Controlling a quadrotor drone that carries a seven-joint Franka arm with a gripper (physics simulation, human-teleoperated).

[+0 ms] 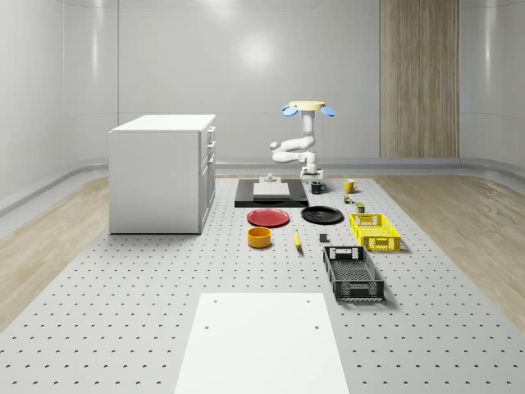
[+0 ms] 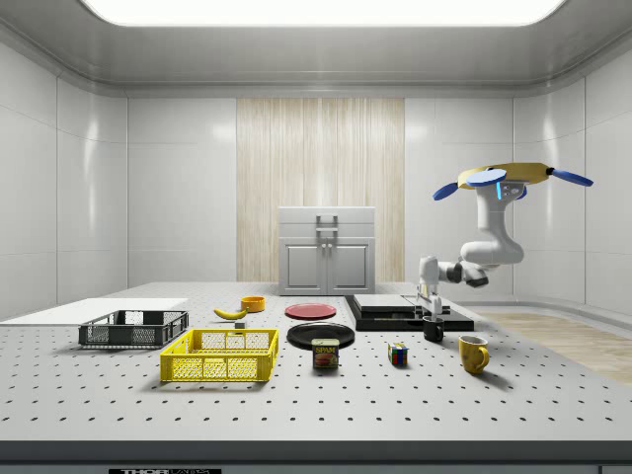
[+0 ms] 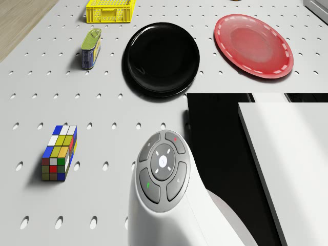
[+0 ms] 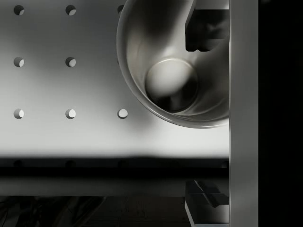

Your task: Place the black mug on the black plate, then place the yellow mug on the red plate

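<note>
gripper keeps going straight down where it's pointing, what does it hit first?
Most likely the black mug: the wrist view looks right into its open mouth, and in the side view the gripper hangs just above it, beside the black platform. Depth is unclear.

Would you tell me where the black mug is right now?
The black mug stands on the table directly under the gripper, beside the black platform's corner; the yellow mug is to its right in the side view.

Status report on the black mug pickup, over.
Drone hovering behind table. Gripper directly above black mug, not yet lifted. Black plate bare.
</note>
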